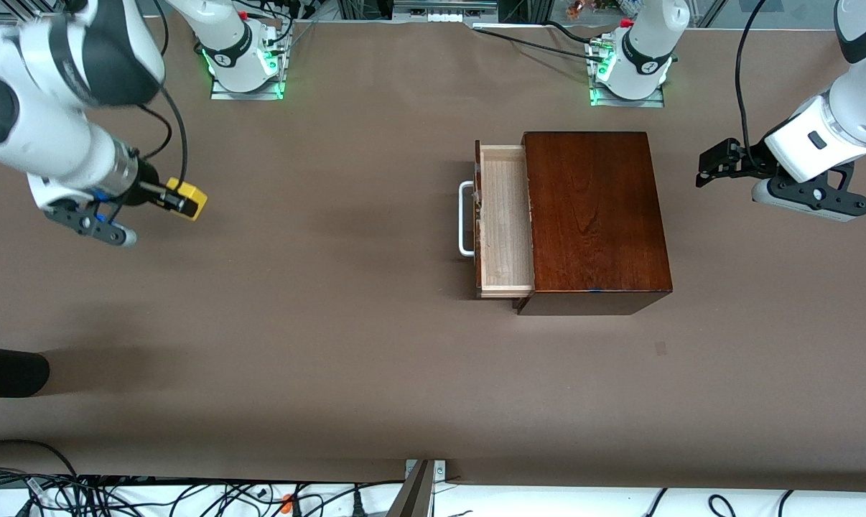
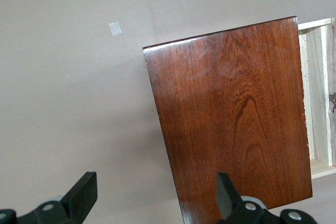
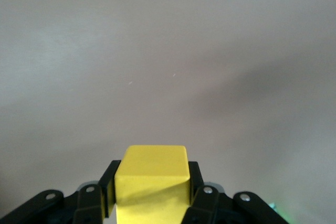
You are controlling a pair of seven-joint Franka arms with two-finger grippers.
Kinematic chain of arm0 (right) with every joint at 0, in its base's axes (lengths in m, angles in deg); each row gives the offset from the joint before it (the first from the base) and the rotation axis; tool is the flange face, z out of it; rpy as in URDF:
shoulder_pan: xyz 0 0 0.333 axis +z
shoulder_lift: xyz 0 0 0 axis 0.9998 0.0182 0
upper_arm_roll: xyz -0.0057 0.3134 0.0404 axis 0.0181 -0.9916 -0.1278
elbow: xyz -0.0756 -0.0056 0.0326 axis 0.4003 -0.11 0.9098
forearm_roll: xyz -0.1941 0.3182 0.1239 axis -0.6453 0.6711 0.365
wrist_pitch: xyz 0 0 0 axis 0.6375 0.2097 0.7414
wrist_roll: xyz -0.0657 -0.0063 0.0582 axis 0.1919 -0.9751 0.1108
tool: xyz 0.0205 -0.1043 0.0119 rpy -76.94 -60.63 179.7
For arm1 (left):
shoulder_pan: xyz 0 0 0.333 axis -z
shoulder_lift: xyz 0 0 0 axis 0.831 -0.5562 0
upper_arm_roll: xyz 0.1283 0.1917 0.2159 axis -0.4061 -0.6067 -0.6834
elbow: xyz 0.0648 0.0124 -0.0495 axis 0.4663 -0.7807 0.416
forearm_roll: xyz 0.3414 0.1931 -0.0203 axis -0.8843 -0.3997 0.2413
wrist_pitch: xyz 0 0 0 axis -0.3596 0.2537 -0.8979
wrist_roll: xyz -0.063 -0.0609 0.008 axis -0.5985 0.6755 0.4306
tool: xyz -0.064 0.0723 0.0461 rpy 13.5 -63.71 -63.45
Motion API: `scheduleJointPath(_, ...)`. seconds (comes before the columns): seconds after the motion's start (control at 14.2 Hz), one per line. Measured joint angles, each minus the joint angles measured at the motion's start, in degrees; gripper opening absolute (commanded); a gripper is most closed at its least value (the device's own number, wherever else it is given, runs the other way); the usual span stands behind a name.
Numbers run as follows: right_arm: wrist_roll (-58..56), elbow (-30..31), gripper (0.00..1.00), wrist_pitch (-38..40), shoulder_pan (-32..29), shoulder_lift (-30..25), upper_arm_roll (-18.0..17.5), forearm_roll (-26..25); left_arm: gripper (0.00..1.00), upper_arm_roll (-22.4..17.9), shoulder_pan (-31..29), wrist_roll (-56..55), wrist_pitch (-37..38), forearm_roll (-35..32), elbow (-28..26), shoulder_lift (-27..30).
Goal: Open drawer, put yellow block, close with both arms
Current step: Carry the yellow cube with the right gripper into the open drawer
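Right pincer (image 3: 151, 190) clamps the yellow block (image 3: 152, 182); left pincer (image 2: 155, 195) gapes wide over the box (image 2: 231, 114).

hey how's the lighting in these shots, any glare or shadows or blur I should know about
Front view: even light, soft arm shadows on the brown table, green glow at both bases. Left wrist view: glossy sheen on the mahogany box, left claw silhouetted dark. Right wrist view: yellow block in the right claw shadowed low on its face, the table behind it soft and featureless.

White shells with dark grey joints are being shown on both arms (image 1: 59, 136), and green light is being given off at the bases (image 1: 246, 68). Black cables are being carried along the arms. Silver screws are being shown on the black left gripper (image 2: 157, 198).
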Motion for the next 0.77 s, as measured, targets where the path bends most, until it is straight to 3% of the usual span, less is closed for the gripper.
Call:
scheduleJointPath(0.21,15.9,-4.1,0.0,1.6,3.4,0.9,-3.5,1.1,1.0,0.0,0.0,0.0,0.0,0.0,0.0,0.0)
scheduleJointPath(0.35,29.7,-6.8,0.0,1.4,9.0,3.1,-4.2,1.5,1.0,0.0,0.0,0.0,0.0,0.0,0.0,0.0)
scheduleJointPath(0.77,70.6,-21.7,0.0,-0.8,26.2,17.1,-4.5,1.5,1.0,0.1,0.0,0.0,0.0,0.0,0.0,0.0)
